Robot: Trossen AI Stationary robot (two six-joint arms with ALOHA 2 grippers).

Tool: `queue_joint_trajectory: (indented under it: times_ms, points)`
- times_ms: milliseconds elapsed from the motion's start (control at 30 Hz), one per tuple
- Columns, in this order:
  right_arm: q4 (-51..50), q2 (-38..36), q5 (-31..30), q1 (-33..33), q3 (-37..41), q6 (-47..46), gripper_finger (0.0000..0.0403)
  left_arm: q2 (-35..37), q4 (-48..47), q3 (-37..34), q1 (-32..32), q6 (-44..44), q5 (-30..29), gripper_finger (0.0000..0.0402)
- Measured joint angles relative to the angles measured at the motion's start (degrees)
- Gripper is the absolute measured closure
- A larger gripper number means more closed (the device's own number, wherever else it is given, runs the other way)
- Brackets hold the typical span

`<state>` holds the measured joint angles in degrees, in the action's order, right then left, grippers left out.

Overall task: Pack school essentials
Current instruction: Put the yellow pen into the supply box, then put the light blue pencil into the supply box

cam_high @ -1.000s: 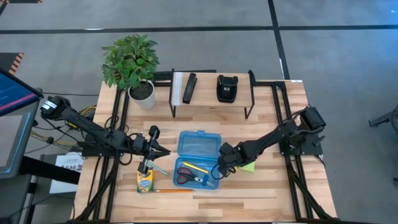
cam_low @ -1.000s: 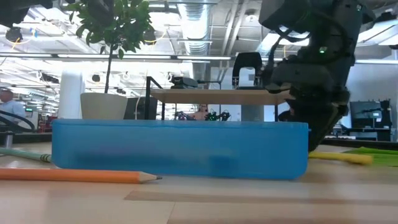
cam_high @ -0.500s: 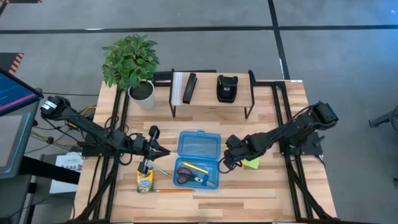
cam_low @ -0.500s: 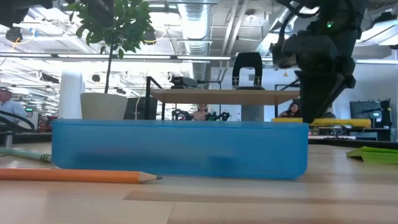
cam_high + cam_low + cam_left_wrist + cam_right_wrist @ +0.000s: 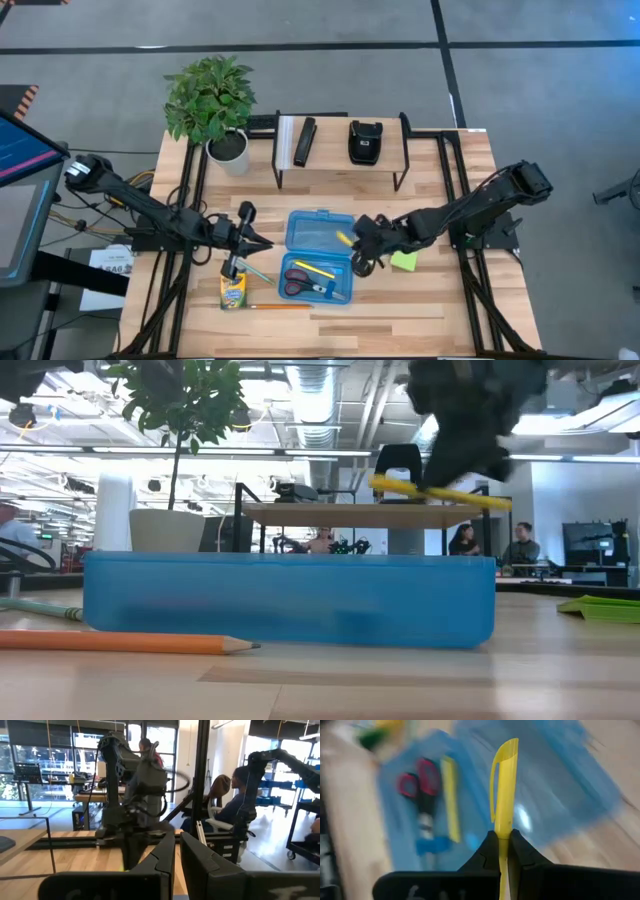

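While the left gripper (image 5: 262,243), closed on nothing, sits beside the crayon box (image 5: 233,290), the blue case (image 5: 318,256) holds scissors (image 5: 296,281) and a pencil (image 5: 314,270); above its right edge, the right gripper (image 5: 351,243) pinches a yellow pen (image 5: 504,790)

We see the right end effector (image 5: 357,238) above the right edge of the open blue case (image 5: 319,256), clamped on a yellow pen (image 5: 345,238). Inside the case lie red-handled scissors (image 5: 296,280) and a yellow pencil (image 5: 313,269). The sticky-note pad (image 5: 404,261) sits on the desk (image 5: 420,310) just right of the case. The left end effector (image 5: 258,243) hovers near the crayon box (image 5: 233,290), and an orange pencil (image 5: 278,307) lies near the front edge.
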<state>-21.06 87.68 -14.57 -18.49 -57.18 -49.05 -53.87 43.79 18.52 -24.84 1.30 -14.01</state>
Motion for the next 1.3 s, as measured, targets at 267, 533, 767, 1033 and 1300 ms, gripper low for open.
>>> queue_joint_trajectory:
  times_ms: [267, 533, 767, 1033, 1300]
  points:
    - [0.31, 11.49, 4.25, 0.19, -12.28, 12.18, 0.0392, 8.13, -13.10, 0.04, -0.04, 3.31, 0.20, 0.0386]
    - [-11.41, 26.02, 8.75, -0.67, -28.59, 24.93, 0.0390, 10.54, -19.32, 0.00, -0.11, 5.92, 0.99, 0.0386]
    - [-17.44, 31.94, 10.66, -0.49, -34.09, 27.12, 0.0333, 10.50, -21.45, 0.00, -0.11, 6.80, 4.51, 0.0386]
    - [-17.80, 29.36, 10.60, -0.49, -34.35, 25.71, 0.0212, 10.52, -28.37, 0.68, -0.12, 7.42, 9.30, 0.0386]
    - [-19.37, 27.33, 10.13, -0.60, -34.30, 23.58, 0.0180, 10.48, -45.83, 2.82, -1.05, 13.36, 9.97, 0.0385]
